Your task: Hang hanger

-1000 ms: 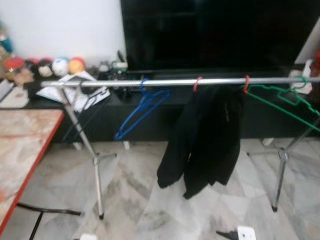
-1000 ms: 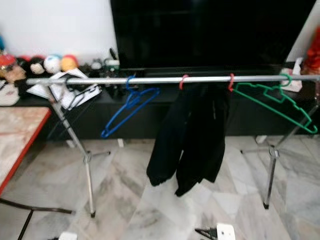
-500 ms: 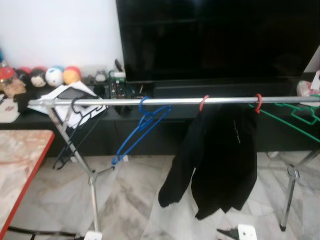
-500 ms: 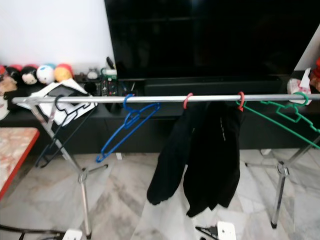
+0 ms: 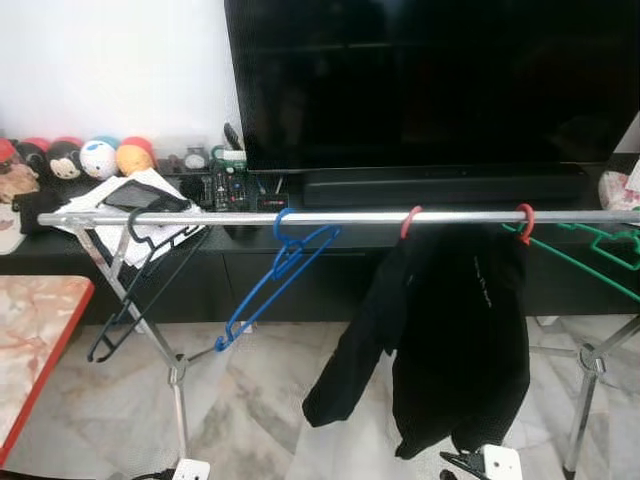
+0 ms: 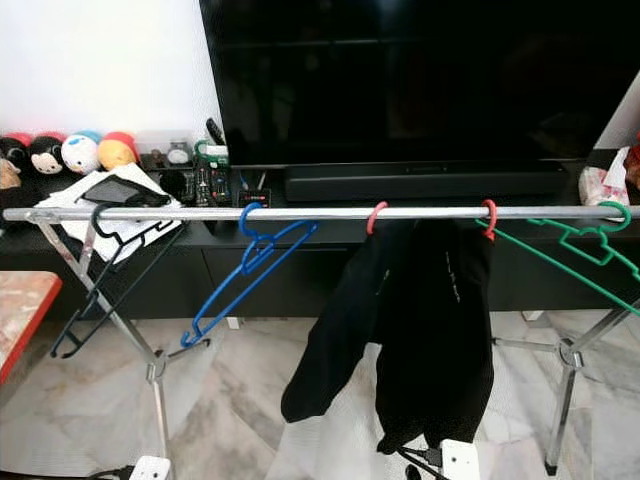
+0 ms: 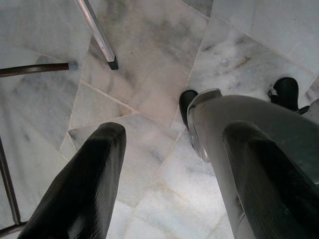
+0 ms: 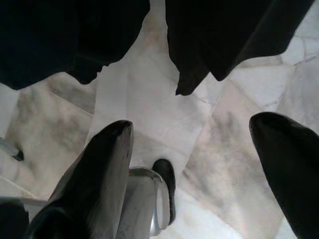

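A chrome rail (image 5: 340, 216) on crossed legs stands in front of the TV (image 5: 430, 80). Five hangers hang on it: a black hanger (image 5: 130, 290) near the left end, a blue hanger (image 5: 280, 275) beside it, two red hangers (image 5: 520, 215) carrying a black garment (image 5: 450, 340), and a green hanger (image 5: 600, 250) at the right end.

Left tool (image 7: 169, 174): fingers wide apart, holding nothing, pointed down at the marble floor (image 7: 149, 74). Right tool (image 8: 199, 169): fingers wide apart, holding nothing, above the floor below the hem of the garment.

Handling estimate: the bare hangers appear to be thin plastic, light and stiff, smooth and likely to swing or slip on the rail. Grip the straight lower bar or the neck just under the hook. The garment is soft; avoid pinching it.
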Tool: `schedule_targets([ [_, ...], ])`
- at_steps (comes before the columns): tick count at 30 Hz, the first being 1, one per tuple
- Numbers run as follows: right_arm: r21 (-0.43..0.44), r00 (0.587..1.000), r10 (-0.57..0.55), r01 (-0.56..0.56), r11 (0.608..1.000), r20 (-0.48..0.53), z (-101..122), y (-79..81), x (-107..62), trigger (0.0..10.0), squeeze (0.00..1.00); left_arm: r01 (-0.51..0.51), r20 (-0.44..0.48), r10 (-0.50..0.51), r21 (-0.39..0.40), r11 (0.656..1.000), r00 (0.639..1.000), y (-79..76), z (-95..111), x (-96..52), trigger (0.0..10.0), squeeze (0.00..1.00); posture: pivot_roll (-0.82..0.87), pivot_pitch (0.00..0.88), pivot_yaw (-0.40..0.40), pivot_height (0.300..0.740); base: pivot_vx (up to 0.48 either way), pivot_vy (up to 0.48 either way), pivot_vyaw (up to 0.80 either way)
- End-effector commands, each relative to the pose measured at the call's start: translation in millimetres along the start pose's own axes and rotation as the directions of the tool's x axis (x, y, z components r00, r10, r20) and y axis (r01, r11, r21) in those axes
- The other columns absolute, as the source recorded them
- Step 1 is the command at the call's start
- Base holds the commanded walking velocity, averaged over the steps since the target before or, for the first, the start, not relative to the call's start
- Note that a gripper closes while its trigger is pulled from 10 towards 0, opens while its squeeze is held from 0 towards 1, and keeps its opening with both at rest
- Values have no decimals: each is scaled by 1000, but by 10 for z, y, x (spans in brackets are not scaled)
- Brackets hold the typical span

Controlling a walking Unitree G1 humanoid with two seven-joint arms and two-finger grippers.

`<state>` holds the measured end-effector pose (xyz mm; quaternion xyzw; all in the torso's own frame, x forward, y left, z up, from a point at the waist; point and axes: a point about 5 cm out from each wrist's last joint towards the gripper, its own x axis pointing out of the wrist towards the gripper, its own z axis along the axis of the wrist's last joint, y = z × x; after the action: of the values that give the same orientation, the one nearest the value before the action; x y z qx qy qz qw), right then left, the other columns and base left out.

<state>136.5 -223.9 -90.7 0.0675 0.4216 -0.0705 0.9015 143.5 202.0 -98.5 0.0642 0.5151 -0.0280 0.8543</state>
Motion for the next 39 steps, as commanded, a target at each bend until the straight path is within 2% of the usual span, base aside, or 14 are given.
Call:
schedule_targets([
  [1,25,999,-15,15,1000,29,23,-22,-5,10000,0,-3,-6,3,-5,1000,1000,31,-31,-9,10000,0,-79,1,1,727,0,0,0],
  [5,22,999,-23,22,1000,42,30,-29,-9,10000,0,-4,-3,4,-7,1000,1000,58,-49,-17,10000,0,-82,1,0,727,0,0,0],
  [8,75,985,-101,92,993,138,78,-60,-36,10000,0,-15,1,15,-7,1000,1000,124,-74,-33,10000,0,-77,1,0,727,0,0,0],
  [17,140,950,-149,113,984,276,168,-58,-78,10000,0,-13,-2,13,8,1000,1000,143,-92,-40,10000,0,-93,0,15,727,0,0,0],
  [31,89,900,-122,93,992,419,304,-18,-122,10000,0,-5,5,5,21,1000,1000,76,-80,-29,10000,0,-100,0,21,727,0,0,0],
  [32,84,883,-117,89,993,455,380,-34,-124,10000,0,-5,4,5,22,1000,1000,75,-82,-29,10000,0,-100,0,21,727,0,0,0],
  [33,67,814,-110,88,994,570,703,-109,-149,10000,0,-5,4,5,22,1000,1000,76,-84,-30,10000,0,-100,0,21,727,0,0,0],
  [35,42,707,-92,88,995,701,1117,-173,-252,10000,0,-6,4,6,22,1000,1000,80,-85,-30,10000,0,-95,0,20,727,0,0,0],
  [36,39,679,-91,91,995,729,1210,-184,-298,10000,0,-9,5,9,22,1000,1000,104,-80,-33,10000,0,-94,0,20,727,0,0,0],
  [39,38,666,-94,98,994,740,1235,-193,-332,10000,0,-15,7,15,21,1000,1000,158,-66,-39,10000,0,-92,0,20,727,0,0,0],
])
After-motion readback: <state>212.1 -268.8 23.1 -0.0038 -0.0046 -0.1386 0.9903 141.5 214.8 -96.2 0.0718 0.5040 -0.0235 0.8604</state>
